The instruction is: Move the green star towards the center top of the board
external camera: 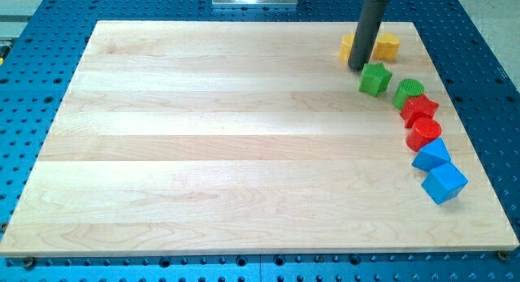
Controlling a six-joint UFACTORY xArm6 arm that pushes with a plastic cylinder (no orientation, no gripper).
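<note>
Looking down, we find the green star (375,78) just right of and below my tip (357,67), seemingly touching. We have no claw. Center top of the desk (203,136) lies leftward.

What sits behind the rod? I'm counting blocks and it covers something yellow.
Behind my tip lies a yellow block, its middle covered, shape unclear. A second yellow block shows beside it. The green star sits just right of the tip.

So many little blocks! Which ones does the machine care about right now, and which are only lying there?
In the job:
green star
my tip, just left of the star and above it
board

Lying about:
two yellow blocks
green round block
red star
red round block
two blue blocks
</note>
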